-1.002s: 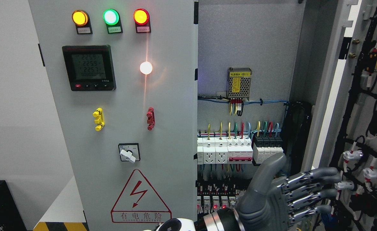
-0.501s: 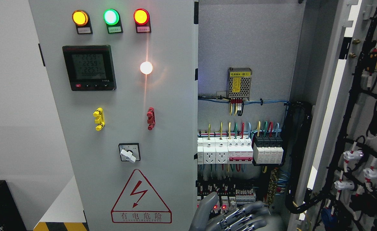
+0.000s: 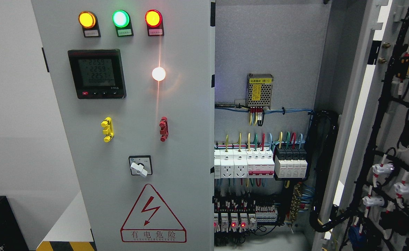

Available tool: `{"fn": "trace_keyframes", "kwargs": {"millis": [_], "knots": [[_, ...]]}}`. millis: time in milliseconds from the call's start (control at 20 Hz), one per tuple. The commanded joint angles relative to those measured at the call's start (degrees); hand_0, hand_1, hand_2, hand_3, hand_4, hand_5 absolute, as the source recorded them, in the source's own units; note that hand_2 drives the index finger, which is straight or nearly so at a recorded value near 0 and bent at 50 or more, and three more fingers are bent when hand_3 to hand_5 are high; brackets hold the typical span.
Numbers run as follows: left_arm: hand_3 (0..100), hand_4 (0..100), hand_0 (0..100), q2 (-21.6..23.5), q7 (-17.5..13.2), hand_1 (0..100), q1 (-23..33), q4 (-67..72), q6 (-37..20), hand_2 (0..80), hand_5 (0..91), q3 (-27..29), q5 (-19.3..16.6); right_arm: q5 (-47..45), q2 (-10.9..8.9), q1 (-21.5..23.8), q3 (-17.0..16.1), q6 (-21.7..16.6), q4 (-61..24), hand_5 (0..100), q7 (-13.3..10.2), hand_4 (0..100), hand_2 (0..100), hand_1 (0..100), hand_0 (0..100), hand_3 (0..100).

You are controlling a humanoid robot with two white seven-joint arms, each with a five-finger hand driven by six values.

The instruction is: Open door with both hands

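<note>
The robot hand seen a moment ago has dropped out of view, its state unknowable, leaving the right door (image 3: pixel 375 104) swung open.

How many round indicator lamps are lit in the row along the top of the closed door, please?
3, side by side on the closed door: yellow lamp at left, green lamp in the middle, red lamp at right.

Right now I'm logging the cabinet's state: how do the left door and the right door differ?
The left door is closed and shows its outer face with lamps, a meter and a warning triangle; the right door stands swung open, showing its inner face with black wiring and white connectors. The left door hides its half of the cabinet; the right leaves breakers exposed. Both are grey metal.
</note>
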Motion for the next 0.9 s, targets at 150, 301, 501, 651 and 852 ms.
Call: {"fn": "trace_keyframes", "kwargs": {"millis": [150,301,501,651,852], "knots": [[0,0,0,4.8,-5.7,0,11.4,20.0,-3.7,0.0,0.0,2.3,-1.5,-0.5,0.00,0.0,0.0,0.0,0.0,0,0.1,0,0,0,19,0],[0,0,0,4.3,-5.7,0,13.5,28.2,-7.1,0.0,0.0,2.2,-5.0,-0.5,0.00,0.0,0.0,0.0,0.0,0,0.0,0,0,0,19,0],[0,0,0,1.8,-5.8,0,14.6,38.1,-8.8,0.0,0.0,2.2,-6.6,-0.5,0.00,0.0,0.0,0.0,0.0,0,0.0,0,0,0,19,0],[0,0,0,0.5,-6.0,0,16.6,44.7,-8.9,0.0,0.0,2.3,-7.3,-0.5,0.00,0.0,0.0,0.0,0.0,0,0.1,0,0,0,19,0],[0,0,0,-1.8,-8.8,0,17.7,54.3,-8.8,0.0,0.0,2.4,-9.0,-0.5,0.00,0.0,0.0,0.0,0.0,0,0.0,0,0,0,19,0]]}}
